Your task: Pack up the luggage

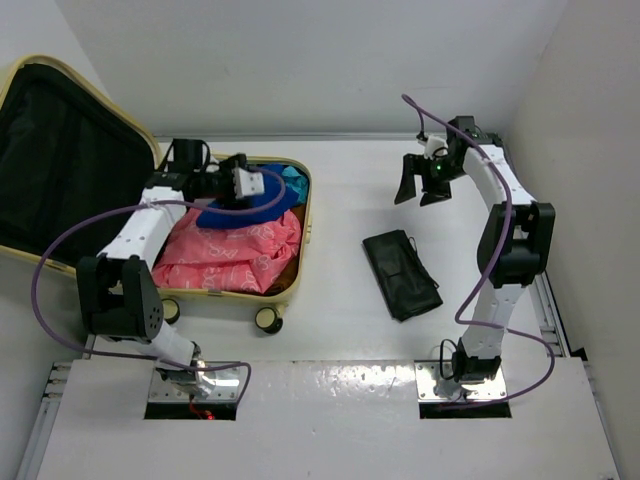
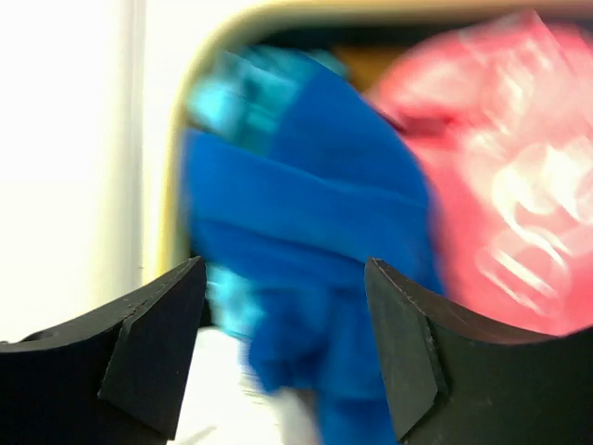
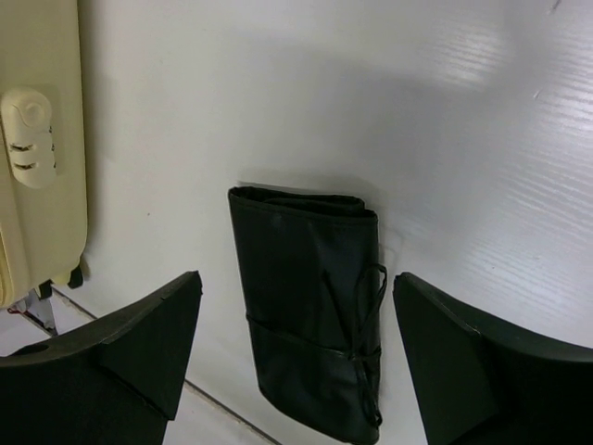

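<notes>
**A:** Where is the luggage?

**B:** The pale yellow luggage (image 1: pixel 228 297) lies open on the left of the table (image 1: pixel 340 180). Its lid is tipped back to the far left, with the black lining showing.

**A:** What's inside?

**B:** A pink cloth with a white print fills the near part. A blue garment (image 1: pixel 245 212) lies on its far edge, with something teal (image 1: pixel 293 180) in the far right corner.

**A:** And the left gripper?

**B:** The left gripper (image 2: pixel 284 278) is over the blue garment with its jaws apart. The wrist view is blurred, so I cannot tell whether it touches the cloth.

**A:** The right one?

**B:** The right gripper (image 3: pixel 296 283) hangs above the far right of the table, jaws wide apart. A black tied pouch (image 3: pixel 306 315) lies flat below it, apart from the luggage.
</notes>
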You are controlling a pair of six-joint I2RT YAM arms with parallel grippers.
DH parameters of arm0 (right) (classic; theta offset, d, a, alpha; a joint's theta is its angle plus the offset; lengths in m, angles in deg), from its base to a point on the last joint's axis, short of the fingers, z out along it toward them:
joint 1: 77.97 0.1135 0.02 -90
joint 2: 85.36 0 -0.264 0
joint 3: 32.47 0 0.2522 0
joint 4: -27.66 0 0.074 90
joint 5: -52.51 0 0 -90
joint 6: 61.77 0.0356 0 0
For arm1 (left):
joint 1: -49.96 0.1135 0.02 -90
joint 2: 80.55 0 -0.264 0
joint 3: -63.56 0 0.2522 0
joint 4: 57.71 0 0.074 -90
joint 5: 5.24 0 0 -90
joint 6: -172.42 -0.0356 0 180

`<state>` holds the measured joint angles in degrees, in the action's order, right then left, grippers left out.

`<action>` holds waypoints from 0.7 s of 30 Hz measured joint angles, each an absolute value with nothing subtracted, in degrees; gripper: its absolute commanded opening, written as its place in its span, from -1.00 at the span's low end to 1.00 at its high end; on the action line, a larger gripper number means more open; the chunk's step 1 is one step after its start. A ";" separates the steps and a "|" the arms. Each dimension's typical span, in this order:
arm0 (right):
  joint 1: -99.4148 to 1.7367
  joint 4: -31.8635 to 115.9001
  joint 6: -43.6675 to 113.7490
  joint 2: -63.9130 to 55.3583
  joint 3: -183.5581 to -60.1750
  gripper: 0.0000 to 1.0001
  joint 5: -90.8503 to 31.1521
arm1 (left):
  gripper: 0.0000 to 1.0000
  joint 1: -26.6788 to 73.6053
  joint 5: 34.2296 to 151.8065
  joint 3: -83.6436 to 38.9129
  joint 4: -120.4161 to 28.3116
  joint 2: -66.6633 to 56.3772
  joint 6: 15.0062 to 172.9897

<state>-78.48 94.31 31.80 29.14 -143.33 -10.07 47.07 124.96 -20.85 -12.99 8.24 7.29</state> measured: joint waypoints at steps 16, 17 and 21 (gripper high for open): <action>-77.76 94.24 30.73 28.53 -139.09 0.69 -12.21 | 0.37 40.92 117.90 -40.59 -28.94 32.88 53.56; -77.39 94.74 30.49 28.31 -137.06 0.72 -13.02 | 0.51 40.84 117.84 -39.58 -28.77 33.69 55.55; -75.49 95.84 29.75 26.67 -127.27 0.74 -16.08 | 0.78 41.97 117.16 -34.01 -33.56 31.57 63.92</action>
